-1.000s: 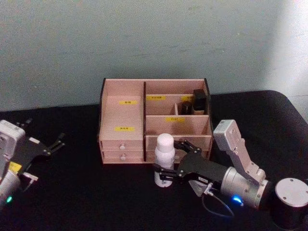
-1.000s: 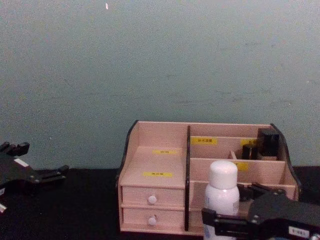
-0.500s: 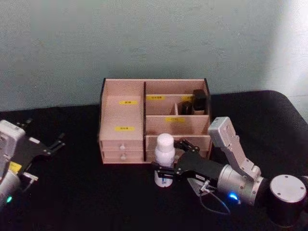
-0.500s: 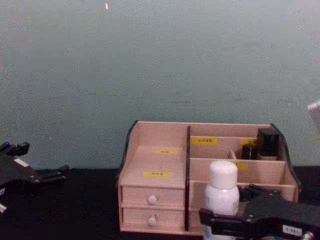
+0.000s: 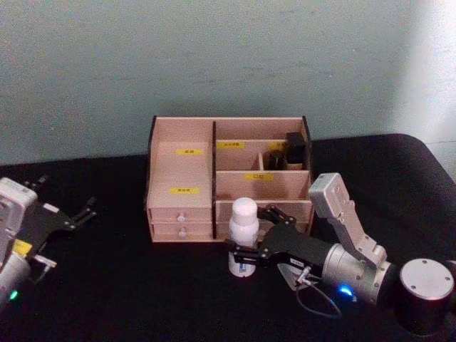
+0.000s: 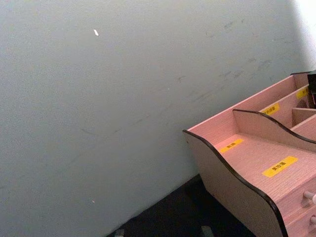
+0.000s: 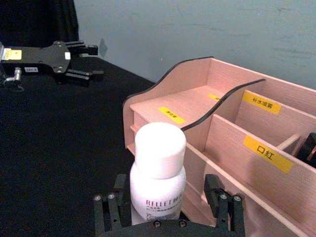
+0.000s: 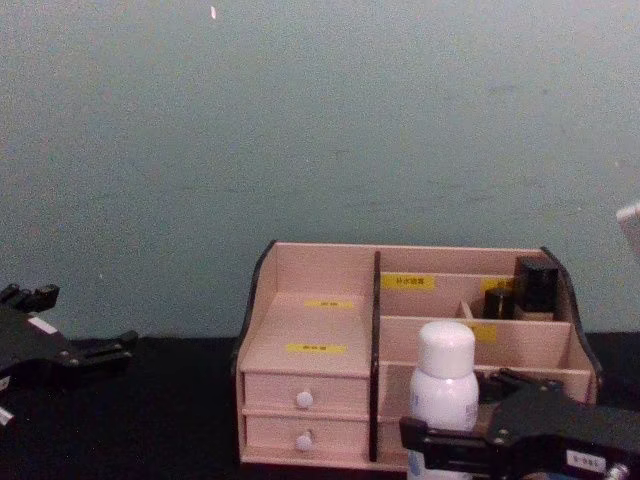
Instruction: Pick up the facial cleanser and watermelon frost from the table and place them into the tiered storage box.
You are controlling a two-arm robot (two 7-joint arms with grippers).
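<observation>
R pincer (image 5: 251,235) astride facial cleanser (image 5: 243,224), tiered storage box (image 5: 182,171) behind, L pincer (image 7: 95,61) idle

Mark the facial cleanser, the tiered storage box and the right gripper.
facial cleanser (image 5: 243,229): head view, upper body just below the cap.
tiered storage box (image 5: 182,171): head view, bare panel of the left tier.
right gripper (image 7: 165,205): right wrist view, midway between its fingers, which straddle the cleanser.

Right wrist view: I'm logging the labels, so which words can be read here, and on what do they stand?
"RELLET": on the facial cleanser; the smaller print below it is unreadable.
"补水喷雾": rear-tier yellow label on the tiered storage box.
"口红": middle-tier yellow label on the same box.
Shelf label: too small to read.
</observation>
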